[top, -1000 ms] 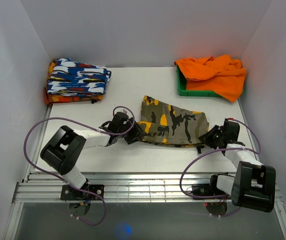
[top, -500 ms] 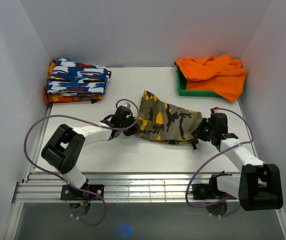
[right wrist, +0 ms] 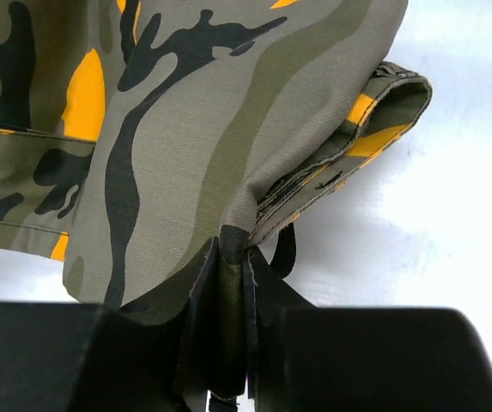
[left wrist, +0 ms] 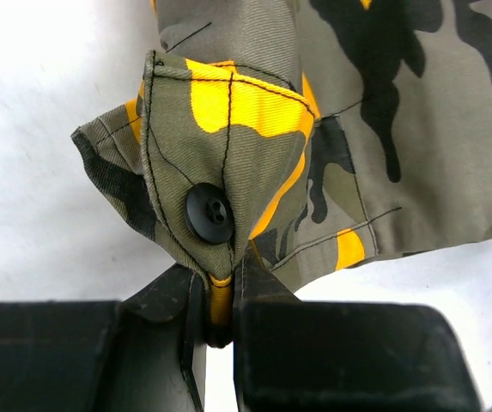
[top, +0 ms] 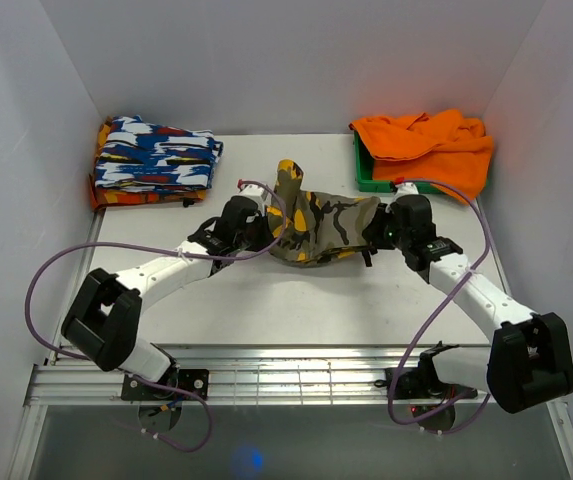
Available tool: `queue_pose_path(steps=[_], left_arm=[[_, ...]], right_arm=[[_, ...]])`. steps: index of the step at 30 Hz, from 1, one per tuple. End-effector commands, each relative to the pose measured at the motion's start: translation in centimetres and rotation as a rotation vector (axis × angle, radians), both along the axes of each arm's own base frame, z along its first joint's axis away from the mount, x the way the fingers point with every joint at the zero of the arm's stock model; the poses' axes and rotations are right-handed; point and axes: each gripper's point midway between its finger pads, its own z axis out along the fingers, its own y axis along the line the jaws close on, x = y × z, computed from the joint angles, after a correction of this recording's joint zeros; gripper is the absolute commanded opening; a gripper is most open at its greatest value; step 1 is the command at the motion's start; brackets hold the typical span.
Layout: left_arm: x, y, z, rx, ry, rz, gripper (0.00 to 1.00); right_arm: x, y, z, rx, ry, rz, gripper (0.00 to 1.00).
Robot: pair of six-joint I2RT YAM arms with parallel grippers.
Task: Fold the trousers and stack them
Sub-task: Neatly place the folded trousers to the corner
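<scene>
Holding trousers (top: 321, 228) near middle of desk (top: 296, 310): my left gripper (left wrist: 218, 300) clamped on buttoned corner, right gripper (right wrist: 231, 275) clamped on opposite fold. Cloth light, soft, limp. I judge seamed edges the best hold.

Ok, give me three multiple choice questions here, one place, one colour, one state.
1. Where does the orange cloth lie? A far left; B over the green tray, far right; C near centre.
2. The button on the trousers is: A white; B red; C black.
3. The left pincer is: A shut on the trousers; B open; C shut on nothing.
Key: B, it drapes the tray; C, the left wrist view shows it; A, cloth sits pinched between its jaws.
</scene>
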Motion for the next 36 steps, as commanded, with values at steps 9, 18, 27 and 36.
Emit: queue_pose_path(steps=[9,18,27,36], left_arm=[[7.8,4.2,17.3,-0.036,-0.528,0.110,0.00],[14.3,14.0,26.9,-0.040,-0.756,0.302,0.00],[17.3,28.0,31.8,0.021,-0.923,0.516,0.00],[17.8,40.5,30.0,0.039,-0.994,0.684,0.00]], right_arm=[[7.9,5.8,13.7,-0.034,-0.468,0.089,0.08],[15.0,13.7,22.4,0.056,-0.730,0.159,0.08],[21.8,26.5,26.5,0.208,-0.916,0.255,0.08],[19.7,36.5,23.4,0.308,-1.113,0.307,0.08]])
